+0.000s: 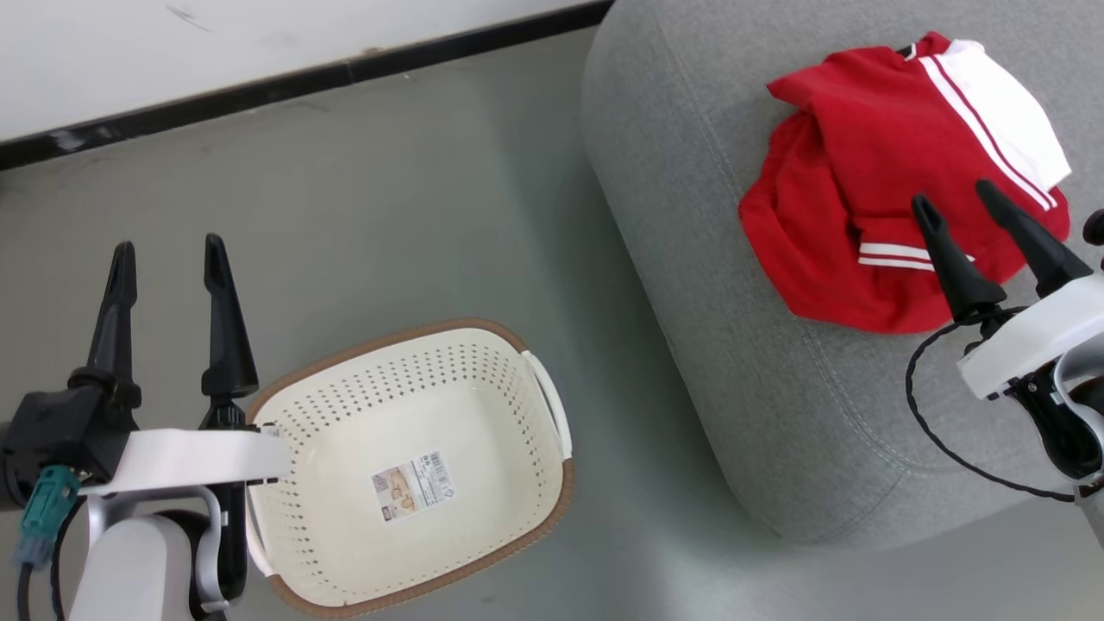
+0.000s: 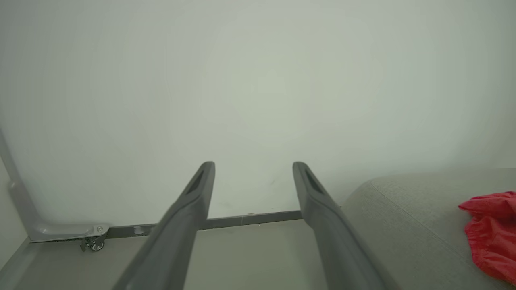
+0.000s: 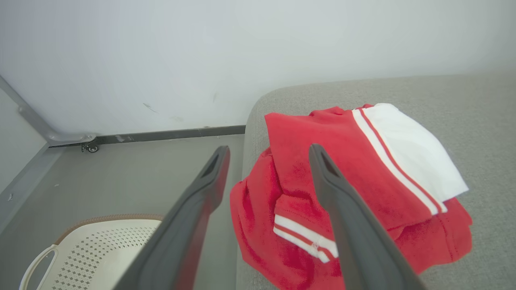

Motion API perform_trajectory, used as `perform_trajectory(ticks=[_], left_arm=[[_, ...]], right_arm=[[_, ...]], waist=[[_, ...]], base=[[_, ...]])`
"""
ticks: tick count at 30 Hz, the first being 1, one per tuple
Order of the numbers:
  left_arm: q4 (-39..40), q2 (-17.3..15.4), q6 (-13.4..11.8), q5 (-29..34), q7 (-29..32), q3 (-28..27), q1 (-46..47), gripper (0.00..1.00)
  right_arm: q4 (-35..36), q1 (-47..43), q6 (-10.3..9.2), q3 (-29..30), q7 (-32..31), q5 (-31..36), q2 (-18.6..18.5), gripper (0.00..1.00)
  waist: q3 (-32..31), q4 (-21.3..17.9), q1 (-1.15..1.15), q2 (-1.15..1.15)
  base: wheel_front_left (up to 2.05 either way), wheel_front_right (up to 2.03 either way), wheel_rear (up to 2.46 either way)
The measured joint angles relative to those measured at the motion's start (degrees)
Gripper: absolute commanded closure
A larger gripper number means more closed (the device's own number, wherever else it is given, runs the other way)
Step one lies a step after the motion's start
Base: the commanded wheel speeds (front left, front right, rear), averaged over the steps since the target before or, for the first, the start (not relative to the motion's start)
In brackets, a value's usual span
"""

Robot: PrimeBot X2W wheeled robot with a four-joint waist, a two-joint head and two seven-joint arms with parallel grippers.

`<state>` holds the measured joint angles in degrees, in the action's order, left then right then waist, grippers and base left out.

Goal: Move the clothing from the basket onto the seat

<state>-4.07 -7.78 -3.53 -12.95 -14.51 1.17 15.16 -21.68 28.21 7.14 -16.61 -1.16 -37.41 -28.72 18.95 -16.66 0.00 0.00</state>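
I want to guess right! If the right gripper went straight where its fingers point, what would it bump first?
Probably the red clothes on the grey seat. The open right gripper points at their edge, though depth is hard to judge.

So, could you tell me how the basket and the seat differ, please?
The basket is cream perforated plastic; the seat is grey fabric. The basket is far smaller than the seat. The basket holds just a sticker; the seat bears the red clothing. Both stand on the floor.

Looks like soft fuzzy cloth for the clothing by the right claw, matt woven seat fabric, smooth plastic basket beside left claw.
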Motion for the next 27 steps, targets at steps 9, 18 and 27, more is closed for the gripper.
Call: perform_trajectory(ticks=[9,18,27], left_arm=[[-1.2,0.8,-0.98,-0.02,-0.12,-1.19,-3.63,0.0],[-1.54,2.34,-1.02,-0.47,-0.12,-1.58,-5.99,0.0],[-2.34,3.26,-1.36,-0.51,-0.12,-1.6,-7.8,0.0]], right_arm=[[1.32,0.08,0.0,1.81,6.39,4.26,-0.02,0.0],[0.94,-1.12,0.0,4.7,12.91,9.33,4.94,0.0],[-0.04,-6.98,0.0,6.55,13.77,13.24,11.02,0.0]], waist=[[-2.84,3.32,0.0,0.0],[-6.24,7.17,0.0,0.0],[-9.82,10.59,0.0,0.0]], base=[[0.0,0.0,0.0],[0.0,0.0,0.0],[0.0,0.0,0.0]])
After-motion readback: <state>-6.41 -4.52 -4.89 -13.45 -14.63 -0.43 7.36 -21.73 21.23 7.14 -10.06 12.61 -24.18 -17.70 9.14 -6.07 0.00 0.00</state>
